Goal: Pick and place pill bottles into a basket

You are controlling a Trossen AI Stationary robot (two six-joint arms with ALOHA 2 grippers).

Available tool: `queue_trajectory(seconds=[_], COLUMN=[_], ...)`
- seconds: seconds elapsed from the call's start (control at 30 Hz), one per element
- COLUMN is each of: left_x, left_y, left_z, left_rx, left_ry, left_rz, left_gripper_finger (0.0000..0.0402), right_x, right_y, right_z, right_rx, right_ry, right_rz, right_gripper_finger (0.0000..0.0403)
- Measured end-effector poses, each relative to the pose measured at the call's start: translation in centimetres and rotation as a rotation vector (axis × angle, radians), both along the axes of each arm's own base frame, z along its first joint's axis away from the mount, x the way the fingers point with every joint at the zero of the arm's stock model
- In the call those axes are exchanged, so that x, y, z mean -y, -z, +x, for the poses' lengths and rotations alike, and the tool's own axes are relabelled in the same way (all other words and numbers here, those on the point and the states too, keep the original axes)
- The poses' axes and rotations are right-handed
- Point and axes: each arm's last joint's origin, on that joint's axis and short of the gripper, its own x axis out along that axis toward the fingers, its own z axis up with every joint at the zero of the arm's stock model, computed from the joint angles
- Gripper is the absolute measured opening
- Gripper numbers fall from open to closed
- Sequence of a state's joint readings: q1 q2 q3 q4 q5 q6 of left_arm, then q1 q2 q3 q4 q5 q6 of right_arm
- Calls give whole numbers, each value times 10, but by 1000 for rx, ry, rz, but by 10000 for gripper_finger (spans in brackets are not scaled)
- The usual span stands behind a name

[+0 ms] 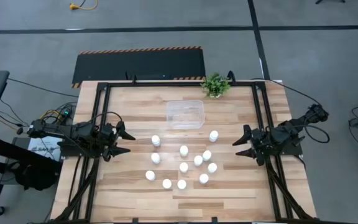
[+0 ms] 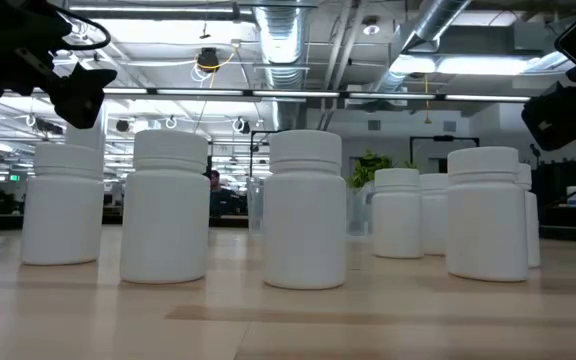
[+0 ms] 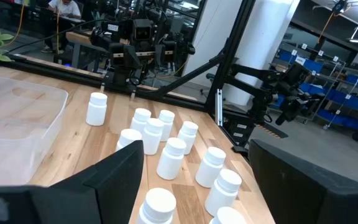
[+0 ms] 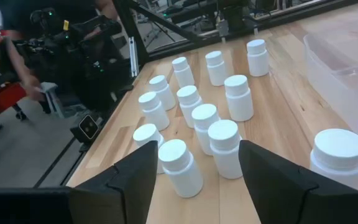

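Note:
Several small white pill bottles (image 1: 184,167) stand upright on their bases in the middle of the wooden table; they also show in the low view (image 2: 305,208), the left wrist view (image 3: 171,157) and the right wrist view (image 4: 204,127). The clear plastic basket (image 1: 185,114) sits on the table behind them, toward the far edge. My left gripper (image 1: 128,140) is open at the table's left side, above the table and clear of the bottles. My right gripper (image 1: 236,148) is open at the right side, also clear of them.
A small green potted plant (image 1: 215,85) stands at the far edge, right of the basket. Black frame rails (image 1: 98,124) run along the table's left and right sides. Bare wood lies between each gripper and the bottles.

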State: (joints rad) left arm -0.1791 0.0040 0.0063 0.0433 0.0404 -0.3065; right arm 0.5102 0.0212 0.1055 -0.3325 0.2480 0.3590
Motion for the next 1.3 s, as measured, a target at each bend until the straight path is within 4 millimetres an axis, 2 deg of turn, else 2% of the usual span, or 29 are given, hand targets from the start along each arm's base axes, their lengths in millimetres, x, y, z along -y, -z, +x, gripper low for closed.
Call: queue_trajectory(seconds=[1.13, 1.3], left_x=[-1, -1], left_y=[0, 0], left_z=[0, 0], left_rx=[-5, -32], left_ry=[-27, -41], left_rz=[-16, -154], left_gripper_finger=[279, 279], right_x=[0, 1], right_y=[0, -2], right_z=[0, 1], right_rx=[0, 60], right_ry=[0, 5], right_rz=[0, -145], right_gripper_finger=[218, 218])
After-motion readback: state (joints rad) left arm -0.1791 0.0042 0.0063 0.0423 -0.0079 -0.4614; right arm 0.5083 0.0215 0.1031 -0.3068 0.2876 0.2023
